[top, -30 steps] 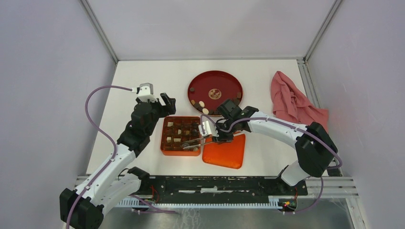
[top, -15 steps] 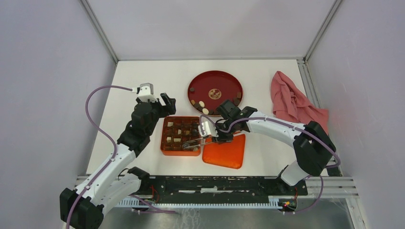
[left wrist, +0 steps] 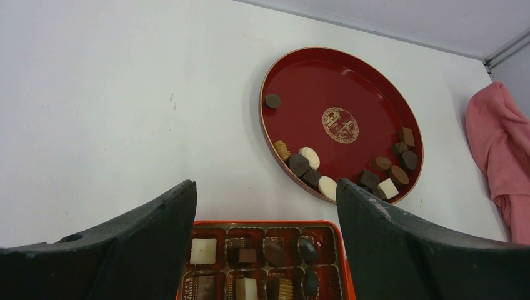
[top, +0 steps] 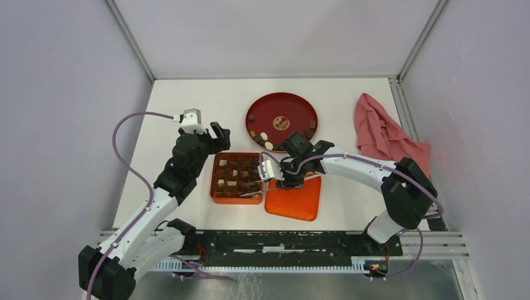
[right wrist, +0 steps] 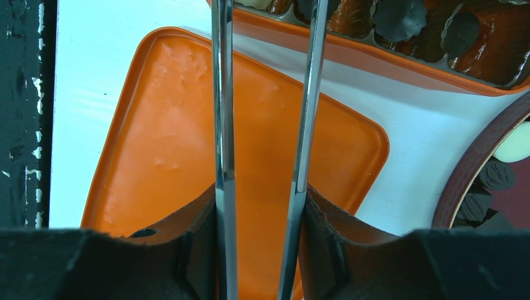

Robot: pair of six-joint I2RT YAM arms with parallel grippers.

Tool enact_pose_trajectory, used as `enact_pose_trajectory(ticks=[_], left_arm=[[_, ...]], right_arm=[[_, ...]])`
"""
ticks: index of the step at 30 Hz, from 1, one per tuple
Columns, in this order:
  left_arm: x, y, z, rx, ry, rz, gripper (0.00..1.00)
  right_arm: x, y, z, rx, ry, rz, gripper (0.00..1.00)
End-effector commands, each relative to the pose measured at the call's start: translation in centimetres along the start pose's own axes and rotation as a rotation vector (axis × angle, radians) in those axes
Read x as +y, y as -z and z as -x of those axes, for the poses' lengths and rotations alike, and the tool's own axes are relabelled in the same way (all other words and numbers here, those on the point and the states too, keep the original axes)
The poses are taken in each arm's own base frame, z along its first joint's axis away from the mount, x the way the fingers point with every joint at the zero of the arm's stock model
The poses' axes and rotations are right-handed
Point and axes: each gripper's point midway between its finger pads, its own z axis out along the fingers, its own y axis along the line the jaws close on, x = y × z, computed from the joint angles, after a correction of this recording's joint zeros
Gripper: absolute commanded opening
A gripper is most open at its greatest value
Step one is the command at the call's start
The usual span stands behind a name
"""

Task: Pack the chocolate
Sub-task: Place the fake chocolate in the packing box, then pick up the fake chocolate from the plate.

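Right gripper (right wrist: 259,237) is clamped on the tongs (right wrist: 222,125), blades partly apart with a clear gap. The tips reach over the box (left wrist: 262,224) but run out of the wrist shot, so can't tell if they've got anything. Chocolate (left wrist: 299,164) is split: some in the box's cells, the rest along the plate's (left wrist: 350,81) box-side edge. Left gripper (left wrist: 265,187) hangs wide open, empty.

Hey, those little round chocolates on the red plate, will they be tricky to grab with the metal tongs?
Probably. The round chocolates look small and smooth, so the thin tongs may slip off them. On the glossy red plate they'd likely slide or roll if nudged.
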Motion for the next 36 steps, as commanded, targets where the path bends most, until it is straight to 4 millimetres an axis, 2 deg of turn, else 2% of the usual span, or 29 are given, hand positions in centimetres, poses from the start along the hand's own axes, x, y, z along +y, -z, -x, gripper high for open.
enact_pose_trajectory(ticks=[1, 10, 14, 17, 19, 24, 27, 31, 33, 36], left_arm=[[-0.4, 0.1, 0.9, -0.034, 0.048, 0.0, 0.87], [-0.4, 0.1, 0.9, -0.033, 0.046, 0.0, 0.87], [-0.4, 0.0, 0.9, -0.031, 0.046, -0.001, 0.87], [-0.5, 0.1, 1.1, -0.033, 0.046, -0.001, 0.87], [-0.6, 0.1, 1.2, -0.031, 0.044, -0.004, 0.87], [-0.8, 0.2, 1.4, -0.033, 0.044, -0.017, 0.87], [-1.0, 0.2, 1.1, -0.028, 0.042, -0.031, 0.87], [-1.0, 0.3, 0.8, -0.022, 0.041, -0.04, 0.88], [-1.0, 0.4, 0.8, -0.03, 0.043, -0.042, 0.88], [-0.9, 0.5, 0.7, -0.035, 0.045, -0.045, 0.88]], right_arm=[[-0.9, 0.5, 1.6, -0.039, 0.016, -0.032, 0.45], [-1.9, 2.9, 3.4, -0.132, -0.033, -0.043, 0.38], [-2.5, 4.7, 4.1, -0.206, -0.066, -0.036, 0.38], [-3.7, 6.6, 4.0, -0.26, -0.112, -0.067, 0.38], [-5.1, 8.0, 3.1, -0.277, -0.164, -0.118, 0.39], [-9.6, 11.5, -1.7, -0.216, -0.315, -0.33, 0.39], [-11.4, 12.9, -4.4, -0.149, -0.372, -0.415, 0.39], [-12.9, 13.6, -7.6, -0.052, -0.425, -0.47, 0.39], [-13.6, 13.1, -9.2, -0.004, -0.441, -0.476, 0.39], [-14.6, 12.1, -10.4, 0.044, -0.454, -0.451, 0.39]])
